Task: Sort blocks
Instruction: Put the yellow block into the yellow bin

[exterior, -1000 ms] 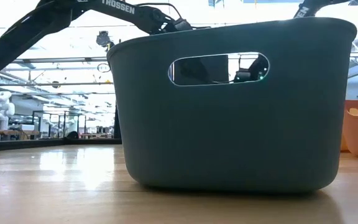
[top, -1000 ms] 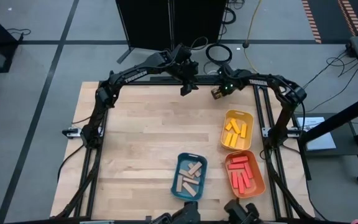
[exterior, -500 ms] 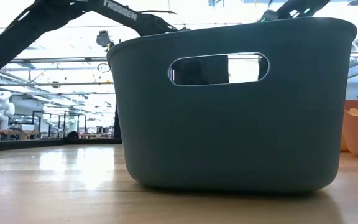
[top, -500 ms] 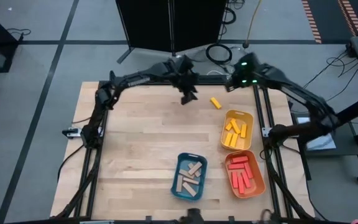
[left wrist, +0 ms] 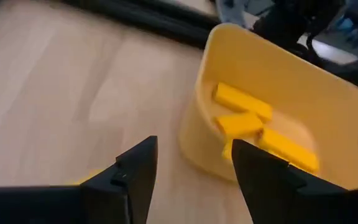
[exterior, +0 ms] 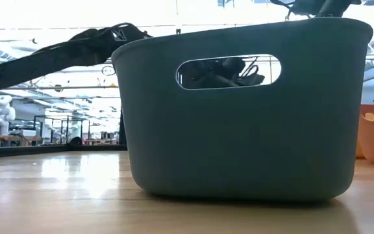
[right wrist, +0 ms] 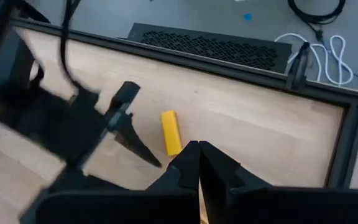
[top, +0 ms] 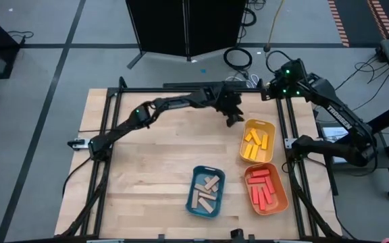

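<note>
A single yellow block (right wrist: 171, 132) lies flat on the table near its far edge. My left gripper (top: 234, 119) is open and hovers just beside the block, next to the far corner of the yellow tray (top: 270, 128); in the high view it hides the block. In the left wrist view the open left gripper (left wrist: 194, 165) faces the yellow tray (left wrist: 253, 68), which holds several yellow blocks (left wrist: 241, 102). My right gripper (right wrist: 197, 152) is shut, empty and raised past the table's far right corner. Red blocks (top: 263, 187) fill the orange tray and tan blocks (top: 206, 190) the blue tray.
The blue tray (top: 196, 177) sits near the table's near edge, with the orange tray (top: 280, 181) to its right and the yellow tray behind that. In the low view the blue tray's wall (exterior: 239, 143) blocks most of the scene. A black frame rail (right wrist: 204, 43) runs along the far edge.
The yellow block, hidden by my right gripper a second ago, now lies on the table near the far edge. My right arm has pulled back up and toward the far right corner. My left arm has stretched toward the right edge and slightly nearer, reaching the block beside the yellow tray.
</note>
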Motion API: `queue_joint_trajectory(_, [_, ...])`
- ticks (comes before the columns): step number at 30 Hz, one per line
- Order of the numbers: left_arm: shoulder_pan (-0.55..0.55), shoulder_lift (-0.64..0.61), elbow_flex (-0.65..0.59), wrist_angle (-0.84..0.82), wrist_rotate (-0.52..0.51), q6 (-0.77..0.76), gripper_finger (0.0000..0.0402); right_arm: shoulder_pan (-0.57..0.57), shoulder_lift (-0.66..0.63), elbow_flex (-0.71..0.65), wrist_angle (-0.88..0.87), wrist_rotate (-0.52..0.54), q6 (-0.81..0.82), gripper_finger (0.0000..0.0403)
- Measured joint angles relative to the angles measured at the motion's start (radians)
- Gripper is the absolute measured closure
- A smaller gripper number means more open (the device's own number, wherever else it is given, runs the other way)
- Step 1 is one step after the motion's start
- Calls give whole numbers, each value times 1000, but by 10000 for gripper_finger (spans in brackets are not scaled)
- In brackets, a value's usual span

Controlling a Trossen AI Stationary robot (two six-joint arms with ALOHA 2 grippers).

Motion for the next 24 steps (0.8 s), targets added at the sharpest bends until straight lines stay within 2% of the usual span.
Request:
queue_joint_trajectory(4, [-3, 30, -11, 48, -63, 29, 198, 9, -2, 0, -13, -6, 14, 403])
queue_joint_trajectory(7, [6, 36, 10, 32, -229, 10, 202, 25, -2, 0, -13, -11, 15, 403])
queue_joint_trajectory(9, [10, 27, 19, 32, -261, -23, 204, 30, -2, 0, -3, -12, 26, 403])
queue_joint_trajectory(13, [22, -2, 19, -93, -350, -107, 206, 33, -2, 0, 18, -11, 41, 403])
queue_joint_trajectory(17, [43, -2, 18, -243, -353, -116, 206, 36, 16, 0, 55, 23, 48, 403])
queue_joint_trajectory(21, [40, -43, 14, -336, -330, -78, 206, 56, 133, -56, 107, 31, 11, 403])
queue_joint_trajectory(22, [38, -71, 14, -351, -374, -47, 206, 58, 176, -72, 135, 32, -2, 403])
queue_joint_trajectory(24, [40, -166, 8, -432, -541, 38, 206, 62, 240, -99, 192, 39, -12, 403])
